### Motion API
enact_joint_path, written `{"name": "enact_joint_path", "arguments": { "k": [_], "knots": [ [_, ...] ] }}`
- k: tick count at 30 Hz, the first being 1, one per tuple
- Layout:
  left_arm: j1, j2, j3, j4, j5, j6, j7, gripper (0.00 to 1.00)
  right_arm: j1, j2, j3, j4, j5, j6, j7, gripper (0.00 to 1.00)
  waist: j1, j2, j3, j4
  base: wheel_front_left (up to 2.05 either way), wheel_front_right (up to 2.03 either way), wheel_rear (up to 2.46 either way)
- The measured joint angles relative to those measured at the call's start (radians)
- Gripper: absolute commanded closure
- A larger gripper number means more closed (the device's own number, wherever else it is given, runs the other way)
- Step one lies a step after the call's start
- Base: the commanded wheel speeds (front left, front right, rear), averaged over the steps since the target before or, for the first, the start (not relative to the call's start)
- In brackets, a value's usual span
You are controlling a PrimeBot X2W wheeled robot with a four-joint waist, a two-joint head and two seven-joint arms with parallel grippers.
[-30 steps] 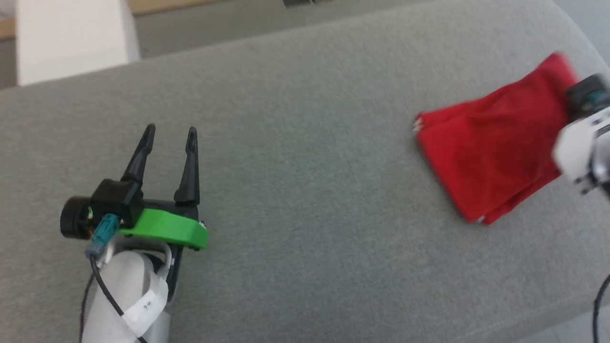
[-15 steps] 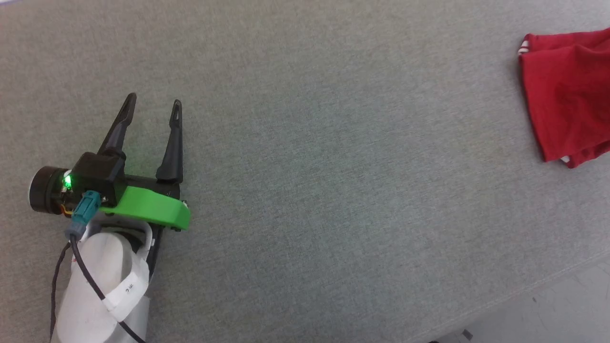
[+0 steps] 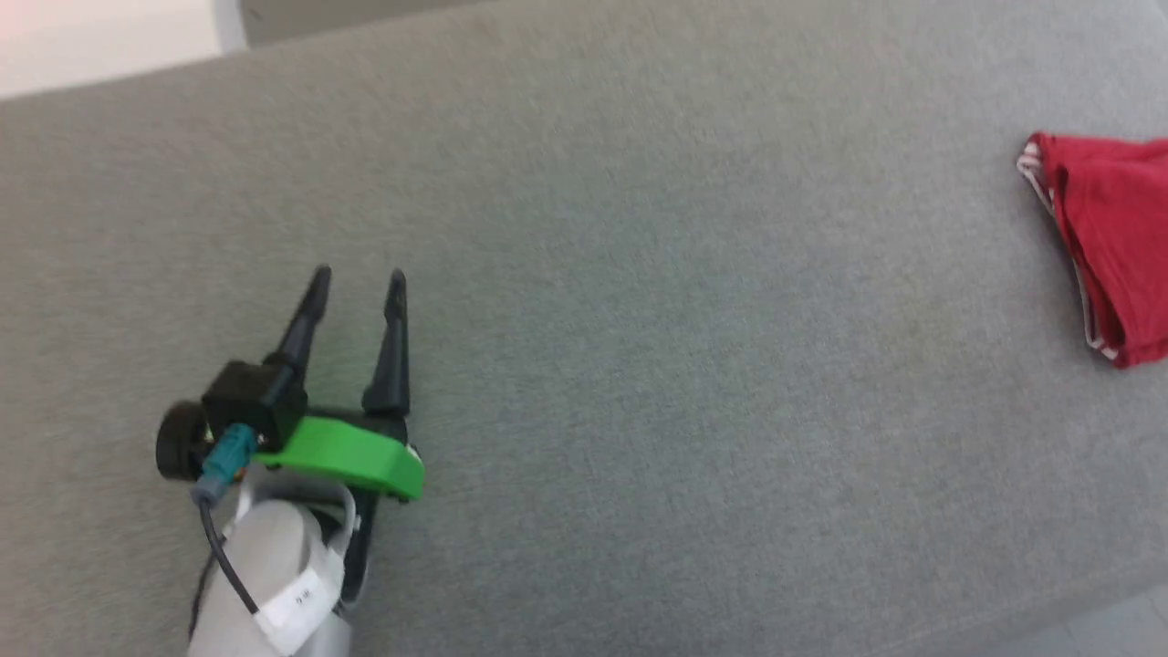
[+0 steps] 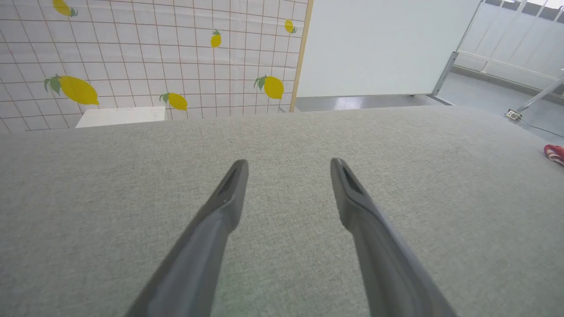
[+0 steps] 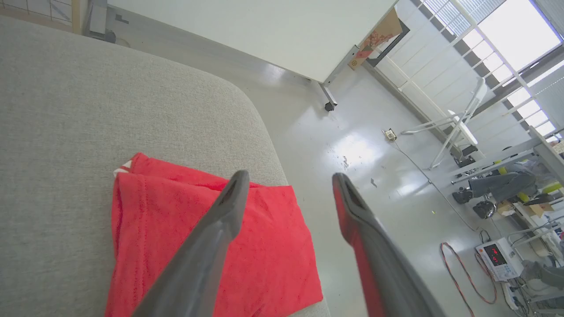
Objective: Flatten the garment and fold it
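Right gripper (image 5: 288,176) newly clear of garment (image 5: 273,246)

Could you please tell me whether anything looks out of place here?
The folded red jersey lies at the rounded corner of the grey upholstered surface, its outer edge right at the rim, perhaps slightly over it. Its layers are not flush: striped trim pokes out at one corner.

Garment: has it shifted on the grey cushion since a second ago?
Cannot tell. The head camera swung, so the garment sitting nearer that view's right edge proves nothing; it lies by the rounded corner of the cushion, as before.
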Motion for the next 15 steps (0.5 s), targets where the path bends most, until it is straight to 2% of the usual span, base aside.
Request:
{"name": "enact_joint_path", "arguments": {
  "k": [1, 2, 6, 9, 15],
  "knots": [
    [0.01, -0.006, 0.0, 0.007, -0.006, 0.0, -0.001, 0.0, 0.018, 0.008, 0.01, -0.014, 0.028, 0.0, -0.009, 0.0, 0.0, 0.0, -0.02, 0.01, 0.0, 0.0, 0.0],
    [0.033, -0.016, 0.0, 0.022, -0.03, 0.0, -0.005, 0.0, 0.077, 0.032, 0.044, -0.079, 0.11, 0.0, -0.037, 0.0, 0.0, 0.0, -0.077, 0.042, 0.0, 0.0, 0.0],
    [0.061, -0.03, -0.002, 0.042, -0.049, 0.002, -0.007, 0.0, 0.188, 0.085, 0.064, -0.224, 0.233, 0.0, -0.076, 0.0, 0.0, 0.0, -0.147, 0.093, 0.0, 0.0, 0.0],
    [0.078, -0.038, -0.003, 0.049, -0.056, 0.006, -0.008, 0.0, 0.29, 0.13, 0.064, -0.348, 0.298, 0.0, -0.081, 0.0, 0.0, 0.0, -0.188, 0.137, 0.0, 0.0, 0.0],
    [0.102, -0.045, -0.008, 0.061, -0.056, 0.01, -0.008, 0.0, 0.486, 0.239, 0.083, -0.582, 0.355, 0.0, -0.066, 0.0, 0.0, 0.0, -0.257, 0.217, 0.0, 0.0, 0.0]
  ]
}}
